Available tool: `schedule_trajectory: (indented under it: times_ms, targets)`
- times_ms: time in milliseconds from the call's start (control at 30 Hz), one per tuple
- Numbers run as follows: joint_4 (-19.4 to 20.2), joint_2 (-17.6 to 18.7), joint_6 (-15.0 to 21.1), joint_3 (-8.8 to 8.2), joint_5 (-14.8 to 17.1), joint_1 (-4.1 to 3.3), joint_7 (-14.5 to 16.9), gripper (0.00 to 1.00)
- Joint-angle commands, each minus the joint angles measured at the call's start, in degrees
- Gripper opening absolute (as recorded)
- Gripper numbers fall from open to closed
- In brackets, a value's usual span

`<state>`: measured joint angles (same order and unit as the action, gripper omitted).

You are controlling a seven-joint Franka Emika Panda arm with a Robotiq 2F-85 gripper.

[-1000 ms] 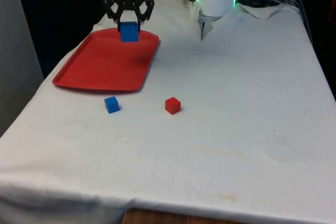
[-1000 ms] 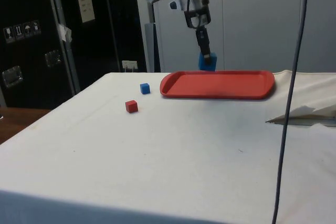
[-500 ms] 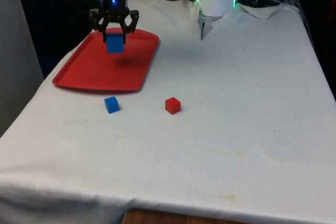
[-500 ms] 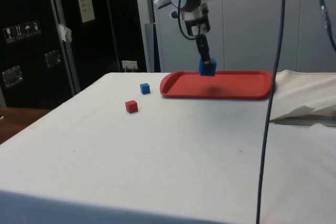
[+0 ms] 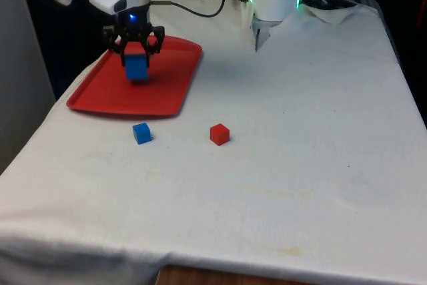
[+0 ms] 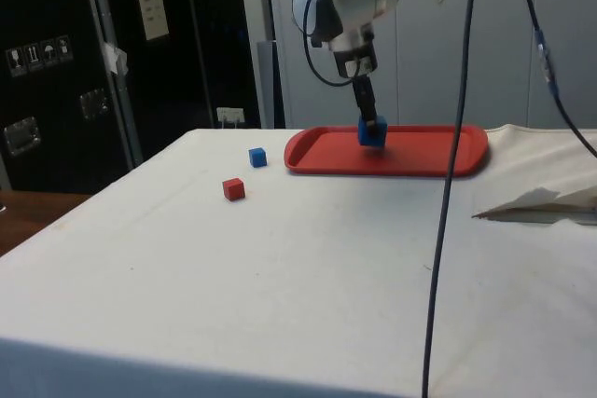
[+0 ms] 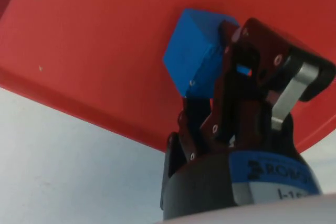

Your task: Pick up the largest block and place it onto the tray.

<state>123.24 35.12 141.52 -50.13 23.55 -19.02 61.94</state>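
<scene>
Largest block (image 5: pixel 137 67), blue, clamped between the gripper (image 5: pixel 134 47) fingers, right over the red tray (image 5: pixel 107 95). In the side view the block (image 6: pixel 372 131) sits low at the tray (image 6: pixel 438 151) surface; cannot tell if it touches the tray floor or hangs just above it. Relative to the tray, block is over the middle part, a bit toward the robot-side end in the front view. Wrist view: gripper (image 7: pixel 210 90) closed on the block (image 7: pixel 193 59), block tilted with one corner up, red tray (image 7: pixel 94 35) floor behind it, white cloth past the tray rim. Small blue block (image 5: pixel 141 133) on the bench (image 5: pixel 300 165), just outside the tray's near edge, apart from it. Small red block (image 5: pixel 219 134) also on the bench, beyond the small blue one toward the front view's right, well clear of the tray. Side view shows both the blue one (image 6: pixel 257 157) and the red one (image 6: pixel 233 189) off the tray's end, not touching each other.
</scene>
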Motion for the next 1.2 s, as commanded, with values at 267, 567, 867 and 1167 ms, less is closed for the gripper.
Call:
schedule_trajectory:
  times_ms: [267, 567, 867, 1167]
  targets:
    - [-0.29, 0.34, -0.06, -0.06, 0.63, 0.0, 0.4, 0.37]
    - [-0.23, 0.23, 0.0, -0.17, 0.57, -0.06, 0.34, 1.0]
    - [-0.46, -0.92, -0.23, -0.97, 0.29, -0.57, 0.29, 1.0]
    - [-0.97, -2.86, -0.92, -1.78, 0.11, -1.43, -0.17, 1.0]
